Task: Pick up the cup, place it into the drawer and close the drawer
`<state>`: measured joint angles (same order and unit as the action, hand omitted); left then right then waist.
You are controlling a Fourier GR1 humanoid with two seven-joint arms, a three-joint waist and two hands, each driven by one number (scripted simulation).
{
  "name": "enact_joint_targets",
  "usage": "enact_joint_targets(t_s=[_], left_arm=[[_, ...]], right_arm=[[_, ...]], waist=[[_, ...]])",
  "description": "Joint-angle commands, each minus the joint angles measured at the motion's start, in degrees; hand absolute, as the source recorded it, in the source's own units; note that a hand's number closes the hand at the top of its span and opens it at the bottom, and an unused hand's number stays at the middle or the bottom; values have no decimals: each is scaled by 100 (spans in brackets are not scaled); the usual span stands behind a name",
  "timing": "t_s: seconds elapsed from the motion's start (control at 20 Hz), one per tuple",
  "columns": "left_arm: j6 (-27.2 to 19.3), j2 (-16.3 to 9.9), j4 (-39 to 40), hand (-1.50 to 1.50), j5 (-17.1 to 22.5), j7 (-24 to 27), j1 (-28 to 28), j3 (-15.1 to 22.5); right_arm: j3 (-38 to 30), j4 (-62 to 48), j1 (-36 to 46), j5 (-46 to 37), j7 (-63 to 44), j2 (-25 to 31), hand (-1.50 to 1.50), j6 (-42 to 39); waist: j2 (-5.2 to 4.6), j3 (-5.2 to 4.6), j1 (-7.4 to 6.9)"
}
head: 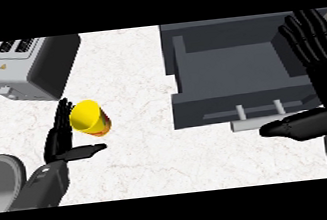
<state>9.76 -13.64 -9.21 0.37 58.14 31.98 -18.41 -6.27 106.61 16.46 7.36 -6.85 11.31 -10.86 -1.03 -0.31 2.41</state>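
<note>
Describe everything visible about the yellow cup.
The cup is bright yellow with an orange-red band near its base. It looks like smooth plastic. It is tilted, its open mouth facing up and toward the left, and nothing shows inside. It sits on the white marble counter, left of the open grey drawer and below the toaster. The left hand stands open right beside it, straight fingers along its left side; contact cannot be confirmed.

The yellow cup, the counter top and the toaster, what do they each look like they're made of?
Cup: likely plastic, judging by its smooth, glossy, bright yellow surface with a red-orange band low down. Counter top: looks like polished marble or a stone-look laminate, white with faint veins. Toaster: seemingly brushed metal or grey plastic; flat pale grey shell with dark slots.
</note>
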Motion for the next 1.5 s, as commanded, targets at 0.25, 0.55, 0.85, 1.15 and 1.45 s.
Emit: enact_joint_targets(t_s=[0.25,0.55,0.85,1.15,1.45], left_arm=[[1190,215,-64,150,-1,372,172,70],[-605,187,-504,150,-56,1132,84,-77],[-653,218,-530,150,185,1487,-71,-418],[-78,566,-751,150,406,1374,0,-514],[18,827,-1373,150,183,537,570,9]], right_arm=[[-35,-66,153,30,-38,32,-150,-10],[-110,-163,99,9,-79,132,-150,-52],[-237,-9,115,144,-177,179,-150,-48],[-265,105,-265,142,20,148,-150,-120],[-194,-163,3,34,-57,149,-150,-77]], waist=[[-21,-8,29],[-7,3,-14],[29,9,-61],[62,17,-80],[108,30,-218]])
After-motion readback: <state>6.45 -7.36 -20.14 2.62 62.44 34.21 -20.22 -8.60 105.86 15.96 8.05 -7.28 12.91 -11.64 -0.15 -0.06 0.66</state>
